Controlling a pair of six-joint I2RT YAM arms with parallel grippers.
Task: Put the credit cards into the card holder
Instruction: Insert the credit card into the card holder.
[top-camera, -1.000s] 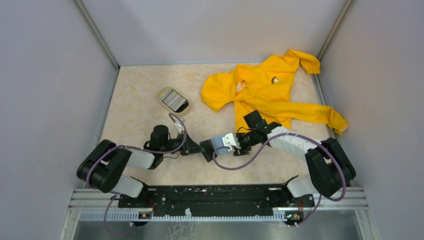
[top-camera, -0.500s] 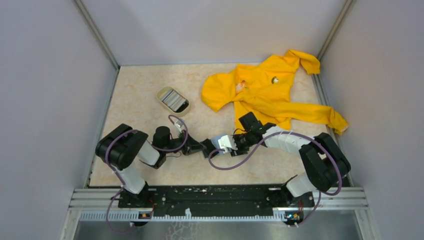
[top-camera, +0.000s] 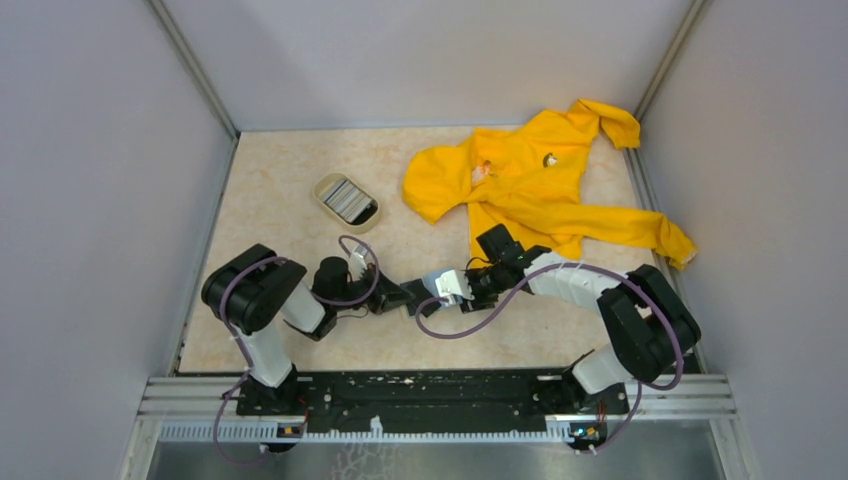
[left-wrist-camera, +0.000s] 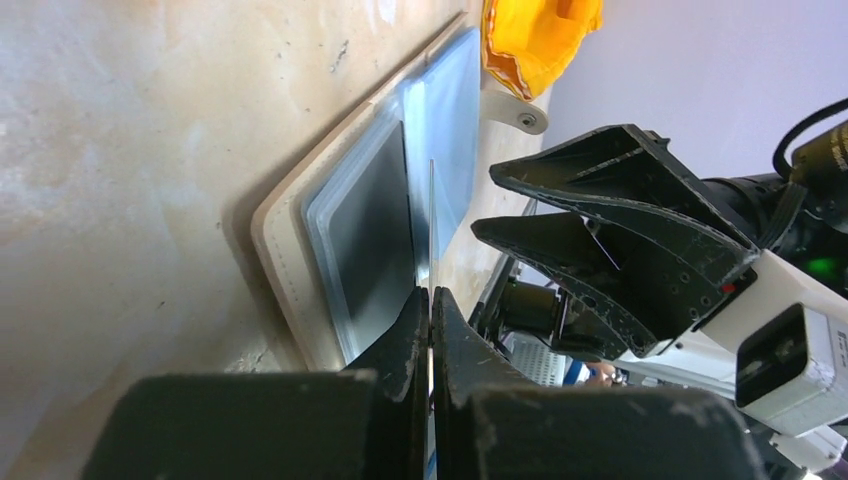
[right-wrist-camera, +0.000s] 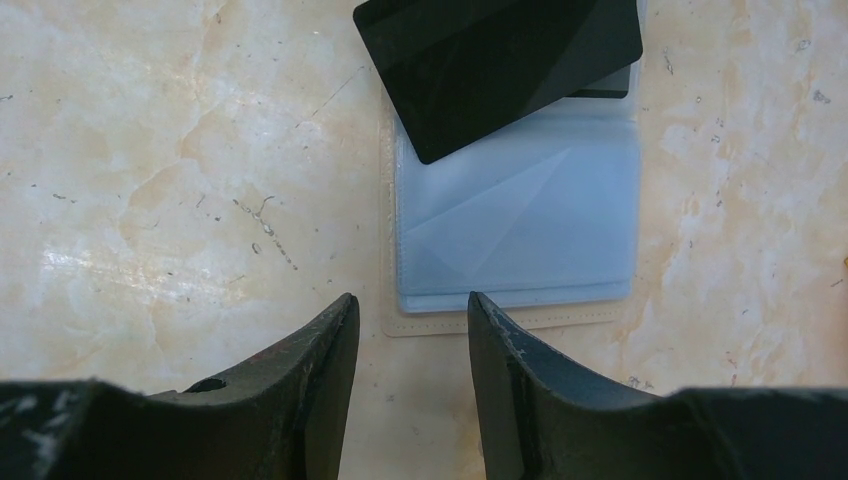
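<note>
From above, the two arms meet low in the middle of the frame over the beige marbled table (top-camera: 280, 180). The left gripper (top-camera: 408, 298) reaches in from the left and the right gripper (top-camera: 447, 288) from the right. The card holder (top-camera: 431, 284) lies open on the table between them, mostly hidden. A small oval dish (top-camera: 346, 199) with grey things in it sits up and left of centre, and a yellow garment (top-camera: 530, 175) is spread at the upper right. In the left wrist view, the left gripper (left-wrist-camera: 431, 295) at bottom centre is clenched on the dark card (left-wrist-camera: 431, 220), which shows only as a thin upright edge beside the card holder (left-wrist-camera: 447, 120). The holder runs from the centre toward the top with its clear bluish sleeves facing up; a dark patch on the nearer sleeve may be a card or a reflection. The right gripper (left-wrist-camera: 487, 200) is at the right, fingers spread with nothing between them. In the right wrist view, the right gripper (right-wrist-camera: 411, 300) at the bottom is released, its tips showing over the near-left corner of the card holder (right-wrist-camera: 520, 230). The dark card (right-wrist-camera: 500, 60) hangs tilted over the holder's far half at the top of the frame.
</note>
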